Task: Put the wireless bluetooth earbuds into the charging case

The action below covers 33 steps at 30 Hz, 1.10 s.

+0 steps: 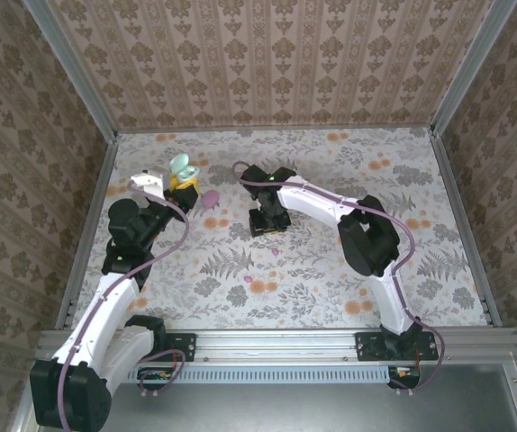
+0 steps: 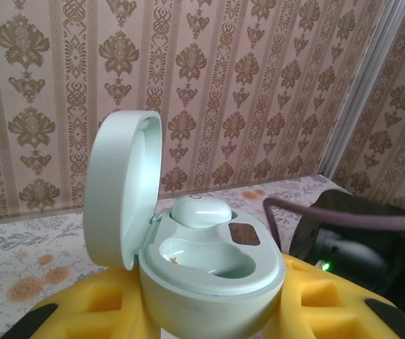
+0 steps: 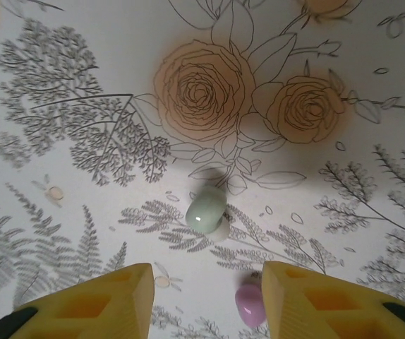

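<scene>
My left gripper (image 2: 209,318) is shut on the mint charging case (image 2: 213,282), whose lid (image 2: 121,191) stands open to the left. A mint earbud (image 2: 200,210) sits in the far socket, and the near socket (image 2: 202,256) is bare. In the top view that case (image 1: 184,166) is held up at the table's back left. My right gripper (image 3: 209,304) points down at the table, open, with yellow fingers (image 3: 97,307) apart. A loose mint earbud (image 3: 206,209) lies just ahead of them. A pink earbud (image 3: 250,304) lies against the inner side of the right finger.
A pink oval case (image 1: 210,200) lies on the floral table just right of the left gripper. The right arm (image 1: 267,220) works at mid-table, close to the left one; its dark wrist and cable (image 2: 343,240) show beside the mint case. Patterned walls enclose the table.
</scene>
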Motion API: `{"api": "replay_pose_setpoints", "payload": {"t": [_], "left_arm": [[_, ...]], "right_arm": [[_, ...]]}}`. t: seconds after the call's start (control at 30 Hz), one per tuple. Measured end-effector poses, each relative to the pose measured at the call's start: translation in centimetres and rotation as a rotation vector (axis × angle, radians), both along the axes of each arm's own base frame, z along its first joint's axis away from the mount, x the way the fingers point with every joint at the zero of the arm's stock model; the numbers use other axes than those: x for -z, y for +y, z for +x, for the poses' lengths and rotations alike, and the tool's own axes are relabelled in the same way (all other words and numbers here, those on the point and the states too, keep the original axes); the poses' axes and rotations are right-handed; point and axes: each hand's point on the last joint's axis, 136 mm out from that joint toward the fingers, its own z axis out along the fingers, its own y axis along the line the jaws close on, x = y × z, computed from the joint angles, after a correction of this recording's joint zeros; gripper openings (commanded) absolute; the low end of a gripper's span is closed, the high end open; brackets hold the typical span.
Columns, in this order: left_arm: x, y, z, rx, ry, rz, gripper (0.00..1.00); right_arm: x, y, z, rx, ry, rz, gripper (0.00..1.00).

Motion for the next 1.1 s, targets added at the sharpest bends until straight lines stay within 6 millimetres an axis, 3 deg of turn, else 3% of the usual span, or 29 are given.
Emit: {"api": "replay_pose_setpoints", "payload": {"t": [0.17,0.57,1.1], "left_arm": [[0.0,0.0,-0.1,0.000,-0.001,0.000,0.31],[0.2,0.0,-0.1,0.000,0.003,0.001,0.31],[0.2,0.0,-0.1,0.001,0.003,0.001,0.31]], "right_arm": [[1.6,0.1,-0.4,0.003,0.035,-0.029,0.43],[2.2,0.8,0.6,-0.002,0.020,-0.047,0.33],[3.3,0.6,0.6,-0.033,0.034,-0.076,0.29]]}}
